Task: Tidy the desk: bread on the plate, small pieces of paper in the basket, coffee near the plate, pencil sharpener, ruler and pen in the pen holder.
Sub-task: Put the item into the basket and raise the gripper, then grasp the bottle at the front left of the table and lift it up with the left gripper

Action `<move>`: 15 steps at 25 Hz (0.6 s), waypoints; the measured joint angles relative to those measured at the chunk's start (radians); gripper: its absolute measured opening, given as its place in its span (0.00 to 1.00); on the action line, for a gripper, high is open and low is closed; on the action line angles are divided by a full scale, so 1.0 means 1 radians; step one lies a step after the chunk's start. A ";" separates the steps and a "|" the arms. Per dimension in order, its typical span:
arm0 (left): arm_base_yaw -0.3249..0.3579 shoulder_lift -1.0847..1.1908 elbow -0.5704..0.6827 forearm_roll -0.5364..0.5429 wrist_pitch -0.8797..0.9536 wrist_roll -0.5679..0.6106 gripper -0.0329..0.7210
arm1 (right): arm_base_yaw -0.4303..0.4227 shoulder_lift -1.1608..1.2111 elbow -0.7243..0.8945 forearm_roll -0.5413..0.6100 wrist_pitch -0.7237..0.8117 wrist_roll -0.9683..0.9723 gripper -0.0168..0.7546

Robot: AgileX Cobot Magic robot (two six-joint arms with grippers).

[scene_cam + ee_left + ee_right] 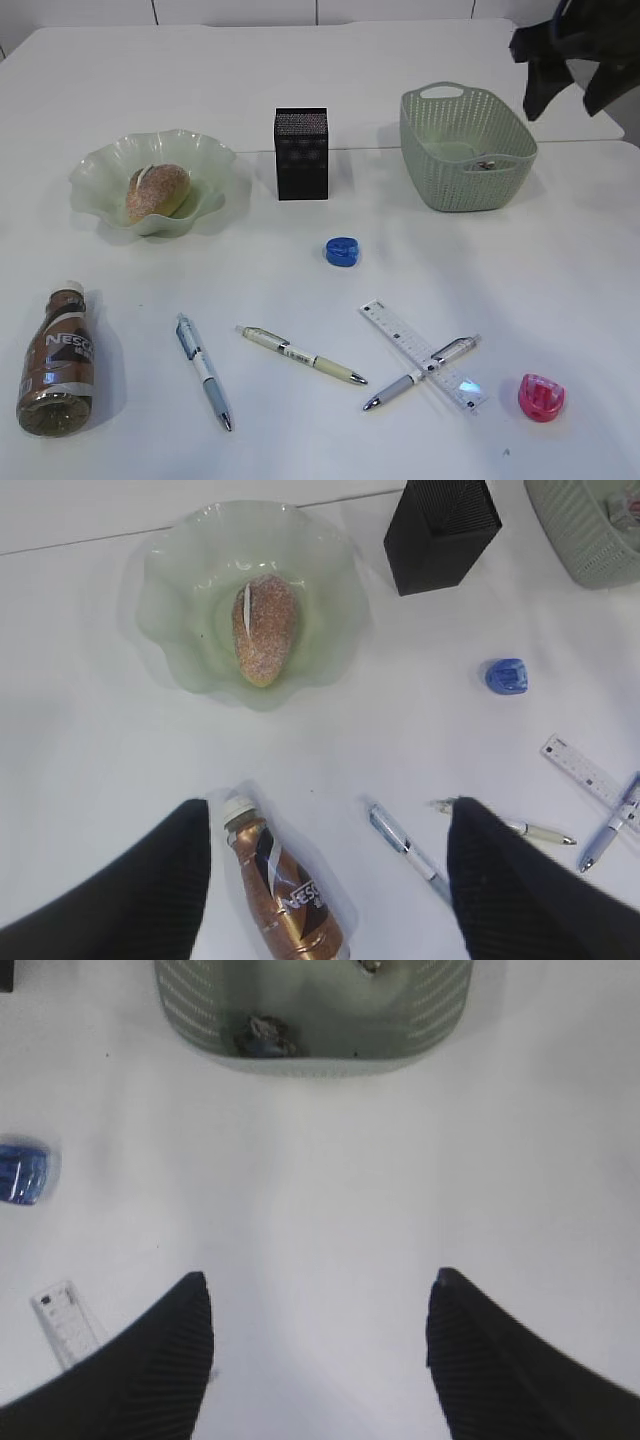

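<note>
The bread (157, 190) lies on the green wavy plate (100, 165). The coffee bottle (58, 362) lies on its side at the front left. The black pen holder (301, 153) stands mid-table. The green basket (467, 150) holds paper scraps (485, 163). A blue sharpener (342, 251), a pink sharpener (541, 397), a ruler (420, 352) and three pens (204, 370) (300, 354) (420, 373) lie on the table. My left gripper (330, 815) is open, high above the bottle (290, 895). My right gripper (318, 1280) is open and empty, above bare table in front of the basket (310, 1055).
The right arm (575, 45) shows as a dark shape at the back right, to the right of the basket. A seam between two tabletops runs behind the plate and the basket. One pen lies across the ruler.
</note>
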 joint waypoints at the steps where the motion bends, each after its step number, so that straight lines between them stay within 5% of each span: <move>1: 0.000 0.000 0.000 0.000 0.000 -0.008 0.73 | 0.000 0.000 0.000 0.000 0.000 0.000 0.71; 8: 0.000 0.004 0.015 0.031 0.000 -0.100 0.73 | 0.000 -0.305 0.265 0.004 0.000 0.000 0.71; 15: 0.000 0.070 0.158 0.075 -0.004 -0.195 0.73 | 0.000 -0.515 0.451 0.075 0.002 0.000 0.71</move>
